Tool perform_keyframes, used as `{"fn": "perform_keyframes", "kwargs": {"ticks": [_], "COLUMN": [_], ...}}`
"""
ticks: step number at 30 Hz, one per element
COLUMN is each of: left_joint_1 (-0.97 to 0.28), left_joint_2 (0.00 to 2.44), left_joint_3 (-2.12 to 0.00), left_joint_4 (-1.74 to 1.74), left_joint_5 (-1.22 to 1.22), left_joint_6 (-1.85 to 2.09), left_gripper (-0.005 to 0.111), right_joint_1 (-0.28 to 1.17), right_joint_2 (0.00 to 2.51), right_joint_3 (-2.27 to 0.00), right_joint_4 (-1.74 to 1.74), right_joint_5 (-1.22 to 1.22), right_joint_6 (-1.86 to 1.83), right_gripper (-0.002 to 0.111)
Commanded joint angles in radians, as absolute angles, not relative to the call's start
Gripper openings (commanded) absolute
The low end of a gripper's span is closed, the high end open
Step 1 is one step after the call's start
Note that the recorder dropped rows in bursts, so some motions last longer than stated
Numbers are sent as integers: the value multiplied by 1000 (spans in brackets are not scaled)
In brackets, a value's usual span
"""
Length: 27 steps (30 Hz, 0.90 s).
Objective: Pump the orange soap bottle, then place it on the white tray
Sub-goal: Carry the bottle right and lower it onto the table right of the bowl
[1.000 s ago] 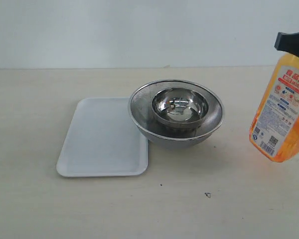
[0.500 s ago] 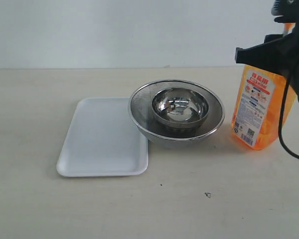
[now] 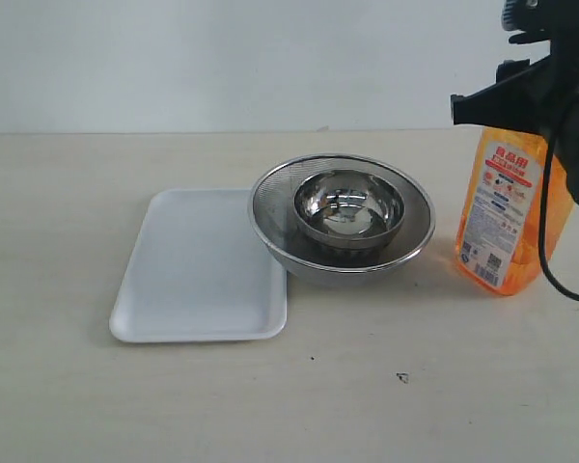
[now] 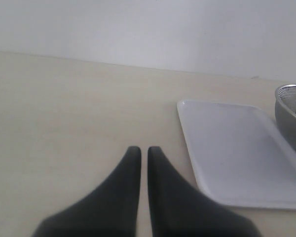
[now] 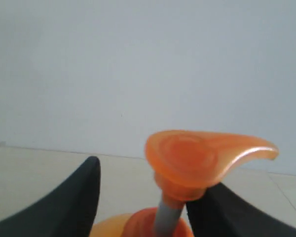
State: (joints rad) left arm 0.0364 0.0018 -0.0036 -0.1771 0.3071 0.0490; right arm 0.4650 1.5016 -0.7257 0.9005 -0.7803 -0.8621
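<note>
Set down upright on the counter [image 3: 270, 405], no longer hanging tilted — pump step likely next.
Leaves the white tray [image 3: 198, 265] at 9 o'clock of the nested steel bowls [image 3: 343, 207] and the orange soap bottle [image 3: 507, 217] at 3 o'clock, well apart from the tray. Shows the right fingers [image 5: 64, 197] eased apart either side of the pump head [image 5: 197, 155], gripping nothing — probably freeing up to press it. Keeps the left fingers [image 4: 123, 187] almost touching, empty, near the tray.

The left gripper [image 4: 144, 150] had its two dark fingers [image 4: 123, 192] closed almost against each other, while the right gripper [image 5: 150, 174], raised high on the right arm [image 3: 571, 106], held its fingers clearly spread apart.
</note>
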Motion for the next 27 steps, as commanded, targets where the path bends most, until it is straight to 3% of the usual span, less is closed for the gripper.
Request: {"fn": "perform_keyframes", "kwargs": {"ticks": [1,14,27], "left_joint_1": [39,39,39], "left_joint_2": [0,0,0], "left_joint_3": [0,0,0], "left_joint_4": [-174,-174,-174], "left_joint_5": [295,295,295], "left_joint_6": [44,44,44], "left_gripper": [5,5,5], "right_joint_1": [463,463,463], "right_joint_2": [1493,1451,1242], "right_joint_3": [-734,-734,-734], "right_joint_4": [880,1057,1415], "right_joint_5": [-848,-871,-667], "right_joint_6": [-865,-957,-1250], "right_gripper": [55,79,78]}}
